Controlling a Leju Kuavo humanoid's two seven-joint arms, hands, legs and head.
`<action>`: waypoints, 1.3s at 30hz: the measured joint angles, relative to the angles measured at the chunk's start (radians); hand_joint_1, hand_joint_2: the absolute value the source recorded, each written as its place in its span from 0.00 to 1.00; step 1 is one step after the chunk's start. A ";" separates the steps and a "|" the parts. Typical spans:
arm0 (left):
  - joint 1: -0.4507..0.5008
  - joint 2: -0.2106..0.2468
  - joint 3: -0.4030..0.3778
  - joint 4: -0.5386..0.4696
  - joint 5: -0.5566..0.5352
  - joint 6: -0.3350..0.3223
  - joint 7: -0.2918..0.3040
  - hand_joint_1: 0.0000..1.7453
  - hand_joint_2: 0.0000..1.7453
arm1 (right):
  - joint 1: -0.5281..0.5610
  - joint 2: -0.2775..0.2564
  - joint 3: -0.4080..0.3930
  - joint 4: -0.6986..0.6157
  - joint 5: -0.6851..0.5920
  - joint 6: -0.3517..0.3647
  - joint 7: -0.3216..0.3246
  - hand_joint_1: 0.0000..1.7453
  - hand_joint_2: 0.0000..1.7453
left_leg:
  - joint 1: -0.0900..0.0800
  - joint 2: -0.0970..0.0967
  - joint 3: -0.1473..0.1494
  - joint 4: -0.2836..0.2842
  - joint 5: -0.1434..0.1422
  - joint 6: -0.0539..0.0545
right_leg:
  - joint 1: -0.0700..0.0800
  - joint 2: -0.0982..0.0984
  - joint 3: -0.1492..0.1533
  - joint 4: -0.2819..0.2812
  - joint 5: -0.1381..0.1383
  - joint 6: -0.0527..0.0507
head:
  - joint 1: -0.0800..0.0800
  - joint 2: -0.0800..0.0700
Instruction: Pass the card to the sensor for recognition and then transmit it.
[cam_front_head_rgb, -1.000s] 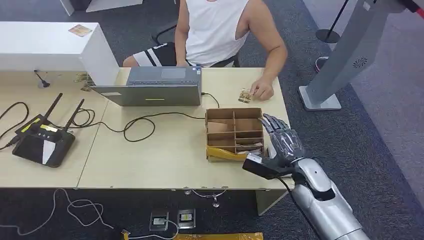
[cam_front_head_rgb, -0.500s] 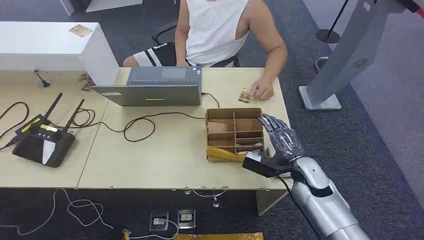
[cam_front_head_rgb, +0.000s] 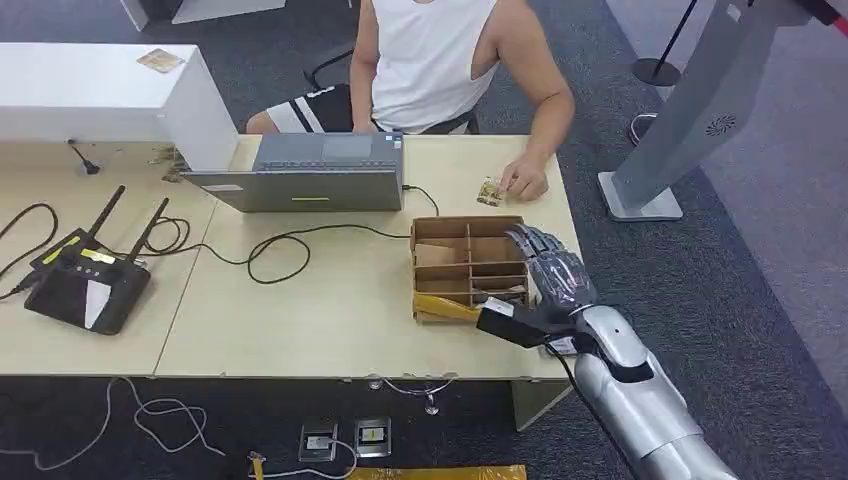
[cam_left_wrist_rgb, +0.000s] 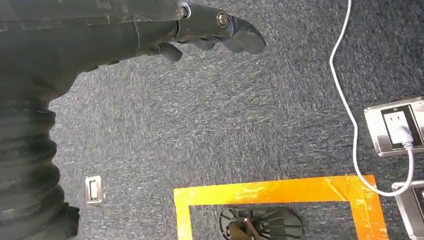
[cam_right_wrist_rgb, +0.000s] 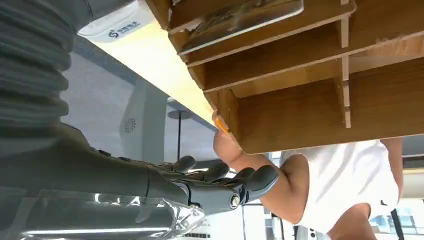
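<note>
Right hand (cam_front_head_rgb: 553, 275), silver with dark fingers, sits over the right edge of the brown cardboard divided box (cam_front_head_rgb: 468, 262) on the pale wooden counter (cam_front_head_rgb: 330, 300). Fingers spread apart and extended toward the far end of the box; nothing held. The right wrist view shows the same hand (cam_right_wrist_rgb: 210, 187) with fingers slightly curved and apart, the box's partition walls (cam_right_wrist_rgb: 300, 75) close by.

A flat card with a brownish printed face (cam_front_head_rgb: 497, 293) stands in one of the near right compartments of the box, just beside the right hand's thumb side; contact cannot be told. In the right wrist view the card (cam_right_wrist_rgb: 240, 17) leans on edge in its compartment. A yellow strip (cam_front_head_rgb: 445, 310) runs along the near wall of the box.

Left hand (cam_left_wrist_rgb: 210, 30) hangs above dark grey carpet (cam_left_wrist_rgb: 240, 125), fingers open and nearly straight, nothing in them. Floor below carries orange tape (cam_left_wrist_rgb: 280, 190), a white cable (cam_left_wrist_rgb: 350, 100) and a metal floor socket (cam_left_wrist_rgb: 397, 125).

A person in a white sleeveless top (cam_front_head_rgb: 430, 60) sits at the far side of the counter, one hand (cam_front_head_rgb: 525, 180) resting on the counter touching a small patterned card (cam_front_head_rgb: 489, 191), well apart from the box. A grey laptop (cam_front_head_rgb: 310, 172) stands left of that hand; a black cable (cam_front_head_rgb: 290, 245) loops across the counter. A black router with two antennas (cam_front_head_rgb: 88, 280) sits at the far left. A grey stand (cam_front_head_rgb: 690, 110) rises from the floor on the right.
</note>
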 joint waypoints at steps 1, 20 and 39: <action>0.000 0.000 -0.001 0.000 0.000 0.000 0.000 0.00 1.00 | -0.002 0.002 0.000 0.003 0.000 0.000 -0.004 0.00 1.00 | 0.000 0.000 0.000 0.000 0.000 0.000 | 0.000 0.000 0.000 0.000 0.000 0.000 | 0.000 0.000; 0.000 -0.003 -0.007 0.000 0.011 0.006 0.001 0.00 1.00 | -0.014 0.026 0.001 0.024 -0.020 0.020 -0.010 1.00 1.00 | 0.000 0.000 0.000 0.000 0.000 0.000 | 0.000 0.000 0.000 0.000 0.000 0.000 | 0.000 0.000; -0.002 -0.002 -0.018 0.000 0.012 0.002 0.001 0.00 1.00 | -0.013 0.026 0.003 0.026 -0.041 0.063 0.008 1.00 1.00 | 0.000 0.000 0.000 0.000 0.000 0.000 | 0.000 0.000 0.000 0.000 0.000 0.000 | 0.000 0.000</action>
